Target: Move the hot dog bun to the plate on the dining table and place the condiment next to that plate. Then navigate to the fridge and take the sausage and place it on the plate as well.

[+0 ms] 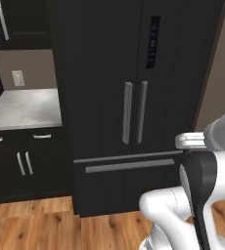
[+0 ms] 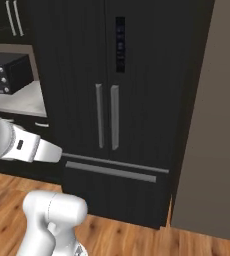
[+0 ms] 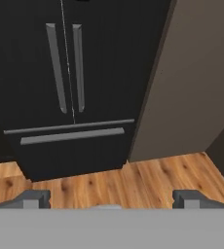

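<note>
The pincer (image 3: 111,198) is wide open and holds nothing. Its two dark tips stand far apart at the bottom of the hand view, over the wood floor (image 3: 148,177).

The fridge (image 1: 129,97) stands right in front, and both its doors are shut. The sausage must be inside, so it is hidden for now. I think the sausage will be light, a bit soft and smooth, so it could slip or roll. The best place to pinch it is likely across its middle, with a gentle squeeze.

First a door has to open. The two grey handles (image 3: 65,68) are long, thin and stiff, and they stand side by side in the middle of the fridge. They sit up and ahead of the pincer, well apart from it. A brown wall (image 3: 192,82) stands just beside the fridge.
</note>
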{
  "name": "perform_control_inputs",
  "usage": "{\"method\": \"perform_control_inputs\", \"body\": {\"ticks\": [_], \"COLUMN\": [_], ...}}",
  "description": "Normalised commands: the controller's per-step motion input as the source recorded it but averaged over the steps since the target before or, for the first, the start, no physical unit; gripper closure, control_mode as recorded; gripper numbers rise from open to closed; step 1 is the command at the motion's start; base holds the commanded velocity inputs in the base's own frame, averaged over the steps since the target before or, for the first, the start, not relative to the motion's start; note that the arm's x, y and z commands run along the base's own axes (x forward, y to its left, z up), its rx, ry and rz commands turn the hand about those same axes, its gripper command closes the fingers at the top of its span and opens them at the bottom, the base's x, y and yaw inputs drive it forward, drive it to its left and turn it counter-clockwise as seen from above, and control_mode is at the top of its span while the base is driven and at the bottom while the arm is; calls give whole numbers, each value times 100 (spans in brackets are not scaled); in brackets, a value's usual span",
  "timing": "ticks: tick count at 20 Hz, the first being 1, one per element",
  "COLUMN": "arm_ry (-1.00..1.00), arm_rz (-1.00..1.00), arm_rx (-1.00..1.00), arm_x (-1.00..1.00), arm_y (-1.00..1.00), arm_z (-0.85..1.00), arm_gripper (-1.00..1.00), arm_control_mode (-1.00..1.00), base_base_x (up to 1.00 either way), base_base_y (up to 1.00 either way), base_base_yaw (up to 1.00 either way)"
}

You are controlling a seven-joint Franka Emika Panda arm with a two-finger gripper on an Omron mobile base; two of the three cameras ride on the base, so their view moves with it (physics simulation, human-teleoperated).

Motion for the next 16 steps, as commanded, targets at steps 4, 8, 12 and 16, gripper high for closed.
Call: {"method": "perform_control_inputs", "body": {"ticks": [4, 8, 12, 16], "arm_ry": [0, 0, 0, 0], "arm_rz": [0, 0, 0, 0], "arm_rx": [0, 0, 0, 0], "arm_x": [0, 0, 0, 0], "arm_y": [0, 0, 0, 0], "arm_z": [0, 0, 0, 0], "arm_gripper": [-100, -100, -100, -100], "arm_control_mode": [100, 100, 100, 100], "base_base_x": [1, 46, 45, 9], "base_base_y": [-18, 0, -1, 0], "base_base_yaw": [0, -6, -4, 0]}}
